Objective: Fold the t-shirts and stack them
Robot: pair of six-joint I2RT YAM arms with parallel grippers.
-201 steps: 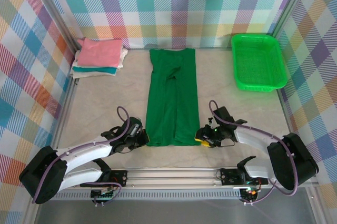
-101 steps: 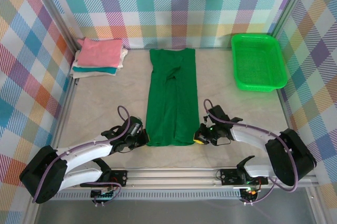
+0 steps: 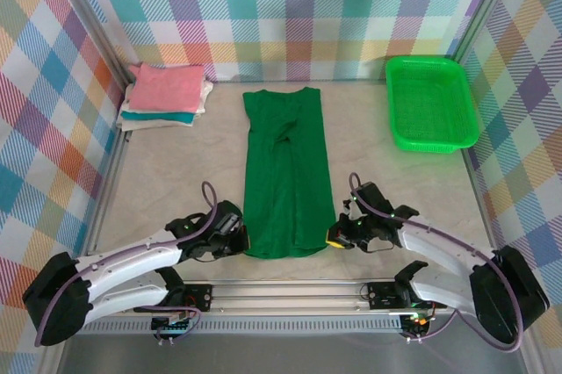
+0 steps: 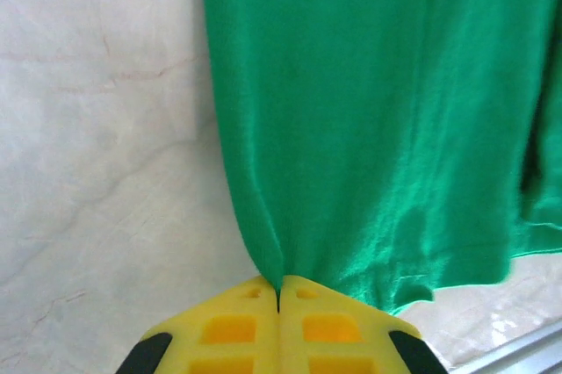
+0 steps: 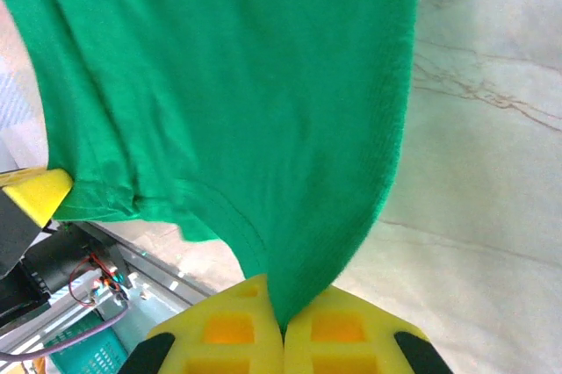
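Top external: dark green t-shirt [image 3: 285,172] between left gripper [image 3: 242,241] and right gripper [image 3: 335,235], each clamped on a near-hem corner.

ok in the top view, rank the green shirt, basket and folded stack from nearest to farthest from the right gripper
1. dark green t-shirt, centre, clamped in the right gripper.
2. green basket, far right corner.
3. folded stack, far left corner.
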